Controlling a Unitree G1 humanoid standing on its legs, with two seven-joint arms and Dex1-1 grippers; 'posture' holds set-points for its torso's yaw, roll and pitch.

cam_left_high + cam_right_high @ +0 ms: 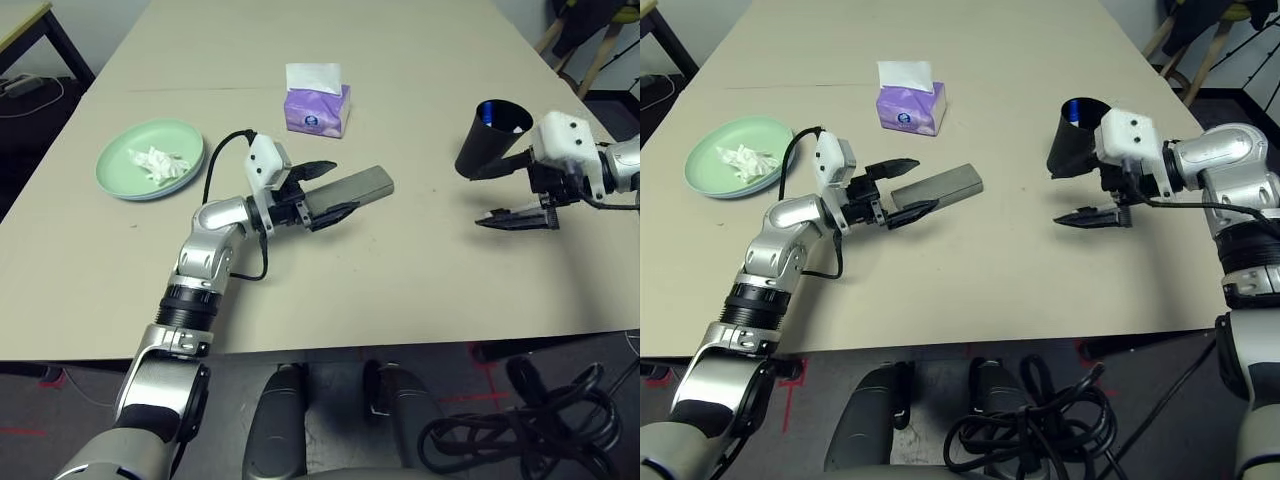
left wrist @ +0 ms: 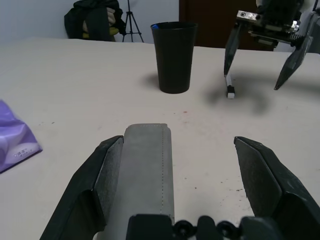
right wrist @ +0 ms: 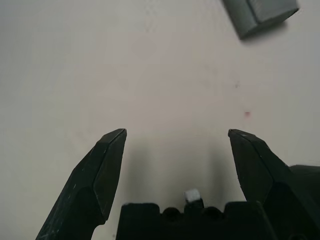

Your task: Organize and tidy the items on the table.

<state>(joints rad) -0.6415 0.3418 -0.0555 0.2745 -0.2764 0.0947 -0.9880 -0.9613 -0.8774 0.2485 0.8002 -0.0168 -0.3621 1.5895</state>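
1. Left gripper [image 1: 322, 190] sat at the near end of the grey glasses case [image 1: 352, 189], jaws spread wide. In the left wrist view one finger [image 2: 102, 172] lay against the case's side and the other stood off with a clear gap, so nothing was clamped.
2. The case lay flat on the table [image 1: 400, 280], roughly mid-table, long axis pointing away from the left arm toward the black cup, but well short of it.
3. Right gripper [image 1: 1092, 215] hovered low over bare table beside the black cup [image 1: 1072, 136], jaws apart and empty. A small white stick [image 2: 230, 91] lay under it on the surface.
4. The cup stood upright, a blue object visible inside, on the right side of the table.
5. The green plate [image 1: 127, 141] sat at far left with a crumpled tissue [image 1: 157, 164] on it; a blue rim showed beneath, so likely two plates stacked.
6. Handling judgement: the case looked stiff, light, with a felt-like cover, so probably not slippery. Best hold is across its narrow width at the near end, as the fingers were already lined up. A long overhang could tip if gripped too near the end.
7. The cup seemed light and rigid; take it by the wall or rim. The tissue is soft and weightless.
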